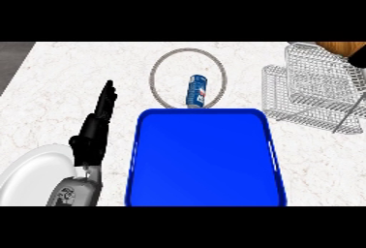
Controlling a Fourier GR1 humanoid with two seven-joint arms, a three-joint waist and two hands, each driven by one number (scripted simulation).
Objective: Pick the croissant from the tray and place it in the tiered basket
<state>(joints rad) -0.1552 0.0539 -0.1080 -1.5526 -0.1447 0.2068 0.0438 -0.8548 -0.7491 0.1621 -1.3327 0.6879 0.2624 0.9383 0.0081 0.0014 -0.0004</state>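
Since only one view from the head is on record, every entry below rests on it.

Tray: the blue tray (205,160) lies on the desk (57,82) and its floor shows bare; no croissant is seen on it.
Croissant: not visible as such. A brown shape (342,47) shows at the upper right corner above the basket; whether it is the croissant cannot be told.
Basket: the wire tiered basket (314,87) stands to the right of the tray's far end.
Right hand: a dark shape at the right edge by the basket may be it; the state of its fingers cannot be told.
Left hand: the left hand (100,114) rests beside the tray, fingers straight, holding nothing.
Other items: a can (197,90) lies inside a wire ring (189,77); a white plate (28,172) sits at lower left.
Progress: judged late; pick seemingly done, placing unconfirmed.
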